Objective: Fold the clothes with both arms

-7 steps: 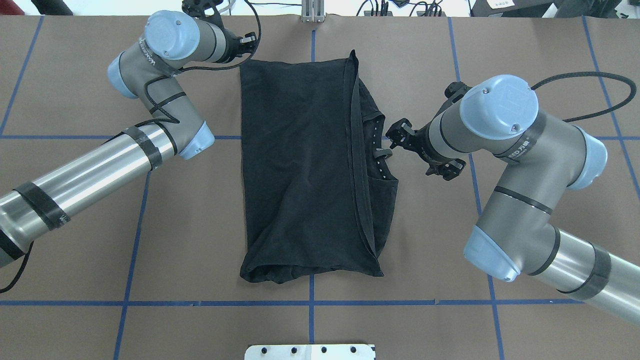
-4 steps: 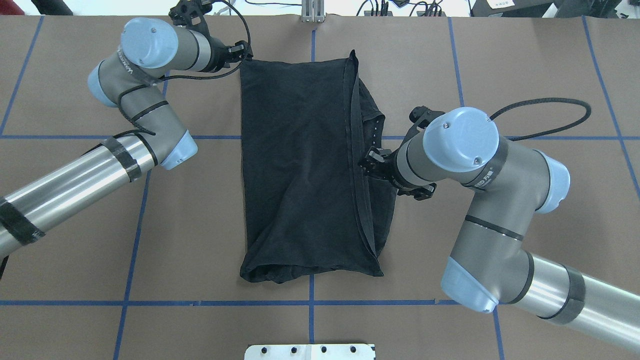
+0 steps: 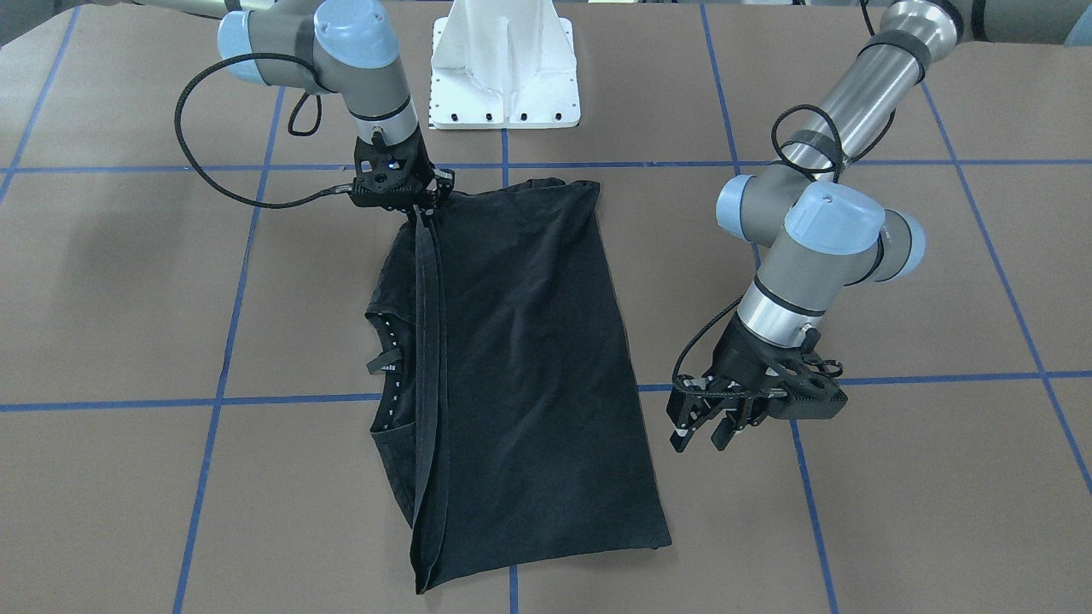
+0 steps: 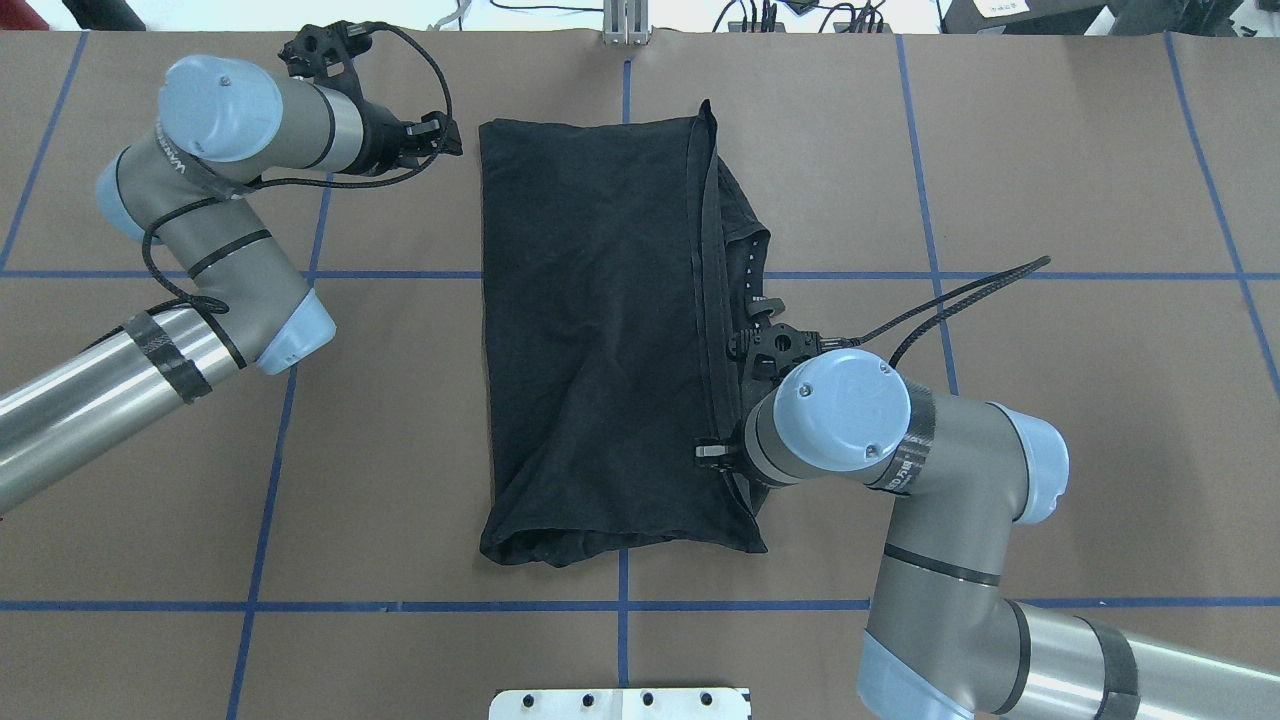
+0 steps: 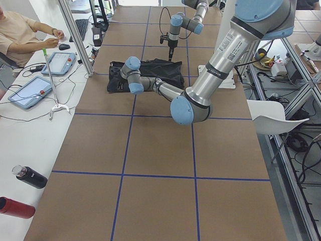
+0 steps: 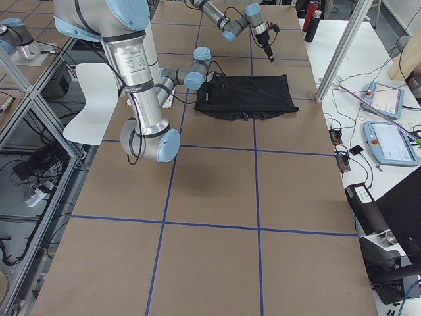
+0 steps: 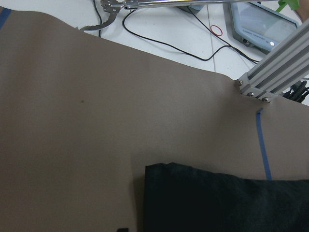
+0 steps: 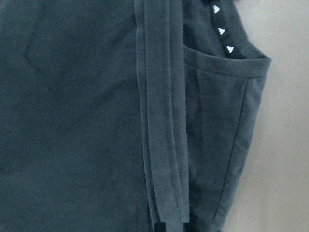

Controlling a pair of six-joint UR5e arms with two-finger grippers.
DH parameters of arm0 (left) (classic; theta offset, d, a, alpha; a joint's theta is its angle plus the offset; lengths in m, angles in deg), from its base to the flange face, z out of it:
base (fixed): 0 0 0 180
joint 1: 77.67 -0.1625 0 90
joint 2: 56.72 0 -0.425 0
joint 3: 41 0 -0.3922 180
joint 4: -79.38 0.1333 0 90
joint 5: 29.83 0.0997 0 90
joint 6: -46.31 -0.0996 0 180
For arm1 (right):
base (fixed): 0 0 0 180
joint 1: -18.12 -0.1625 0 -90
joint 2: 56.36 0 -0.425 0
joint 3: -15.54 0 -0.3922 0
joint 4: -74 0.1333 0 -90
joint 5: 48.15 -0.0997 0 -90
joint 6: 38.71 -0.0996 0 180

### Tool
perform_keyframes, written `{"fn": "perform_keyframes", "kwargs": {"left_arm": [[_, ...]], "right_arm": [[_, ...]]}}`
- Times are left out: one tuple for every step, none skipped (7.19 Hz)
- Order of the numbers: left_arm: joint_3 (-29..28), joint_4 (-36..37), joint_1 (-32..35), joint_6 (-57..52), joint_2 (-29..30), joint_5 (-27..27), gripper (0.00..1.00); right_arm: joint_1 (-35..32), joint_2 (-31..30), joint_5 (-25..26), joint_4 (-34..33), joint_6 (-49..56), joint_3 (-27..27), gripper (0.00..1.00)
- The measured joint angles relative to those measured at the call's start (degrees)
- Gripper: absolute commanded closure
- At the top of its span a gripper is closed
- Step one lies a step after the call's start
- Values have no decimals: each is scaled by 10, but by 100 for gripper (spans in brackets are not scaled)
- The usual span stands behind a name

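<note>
- The black T-shirt (image 4: 590, 330) lies flat in the middle of the brown desk (image 4: 1050, 150). It is folded lengthwise into a tall rectangle, and in my overhead view its long axis runs from 12 to 6 o'clock.
- A doubled band of cloth (image 8: 161, 121) runs down the shirt's 3 o'clock side. The collar (image 4: 755, 290), with its row of small white marks, pokes out just past that band.
- The left claw (image 3: 699, 437) is partly open and holds nothing. In the front-facing view I can see clear space between its two fingers.
- It hangs just off the shirt's corner at about 11 o'clock from the shirt's centre in the overhead view. It is near the cloth but not touching it, and bare desk shows between them.
- The left wrist camera shows that same shirt corner at the bottom of its frame, with plain desk around it.
- The right claw (image 3: 424, 215) points straight down onto the doubled band, at about 5 o'clock from the shirt's centre in the overhead view.
- Its fingers look close together over the band. I cannot tell whether they are pinching the cloth or only standing over it.
- The right wrist camera looks closely along the band and collar, with the dark shirt filling most of the frame.
</note>
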Motion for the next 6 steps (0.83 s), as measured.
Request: {"fn": "perform_keyframes", "kwargs": {"left_arm": [[10,5,0,1,-6,-1,34],[14,7,0,2,-8,-1,34],[15,7,0,4,-9,0,34],[16,8,0,5,-10,0,34],[16,8,0,5,-11,0,34],[16,8,0,6,-12,1,34]], "right_arm": [[6,2,3,-10,54,-3,71],[8,4,4,-14,90,-5,64],[10,6,4,-15,110,-6,63],[10,9,5,-16,126,-8,64],[12,12,8,-18,143,-10,67],[16,14,15,-19,157,-14,71]]}}
